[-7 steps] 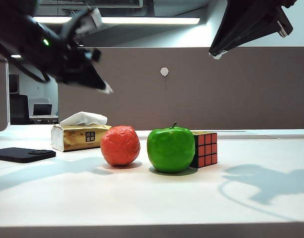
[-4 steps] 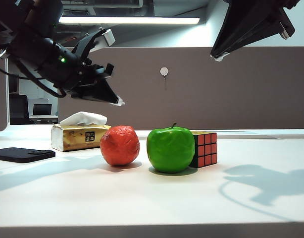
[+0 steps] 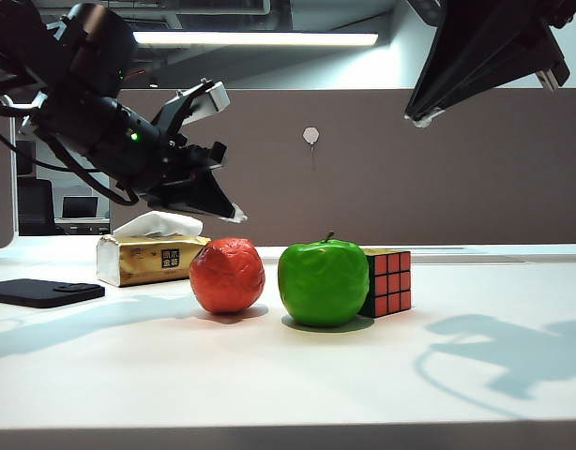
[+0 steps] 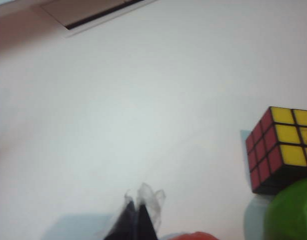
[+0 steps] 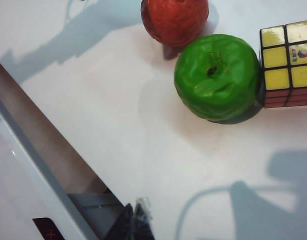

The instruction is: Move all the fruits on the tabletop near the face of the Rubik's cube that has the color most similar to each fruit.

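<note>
White tabletop under a brown partition wall, ceiling light strip above. Near table centre in the exterior view: wrinkled orange, green apple at its 3 o'clock with a small gap between, then Rubik's cube at the apple's 3 o'clock, tucked close behind it, red face toward the camera. Yellow top on the cube in the right wrist view, apple pressed against its side, orange just apart from the apple.

Left gripper hanging in the air at 12 o'clock of the orange, tips together and holding nothing; from its wrist camera, cube and a sliver of apple off to one side.

Right gripper high at 1 o'clock of the cube, well clear of the fruit; fingertips together and empty in its wrist view.

Gold tissue box at 10 o'clock of the orange; black flat object at 9 o'clock.
</note>
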